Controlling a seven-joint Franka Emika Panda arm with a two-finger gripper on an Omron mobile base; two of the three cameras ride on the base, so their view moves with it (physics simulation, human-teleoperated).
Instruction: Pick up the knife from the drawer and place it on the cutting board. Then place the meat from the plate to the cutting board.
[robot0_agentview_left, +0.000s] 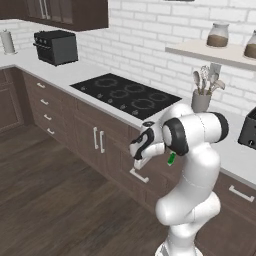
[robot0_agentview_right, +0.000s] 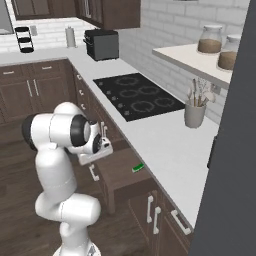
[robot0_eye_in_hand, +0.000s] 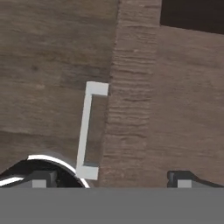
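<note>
The dark brown drawer (robot0_agentview_right: 119, 175) stands pulled out from under the counter, its silver bar handle (robot0_eye_in_hand: 86, 131) on the front. Inside it, near the back right, lies the knife (robot0_agentview_right: 138, 167) with its green handle; a bit of that green also peeks past my arm as the knife (robot0_agentview_left: 171, 159). My gripper (robot0_agentview_right: 98, 156) hangs just above the drawer's front edge, open, with nothing between its fingertips (robot0_eye_in_hand: 40, 178). It is the same gripper (robot0_agentview_left: 140, 161) over the handle (robot0_agentview_left: 139, 176), pointing down. The cutting board, the plate and the meat are out of view.
A black cooktop (robot0_agentview_left: 125, 94) sits in the pale counter (robot0_agentview_right: 165, 145) behind the drawer. A grey utensil holder (robot0_agentview_left: 201, 101) and a shelf with jars (robot0_agentview_left: 218, 35) stand at the back right, a black toaster oven (robot0_agentview_left: 56, 46) at the far left. Wooden floor (robot0_agentview_left: 50, 200) lies to the left.
</note>
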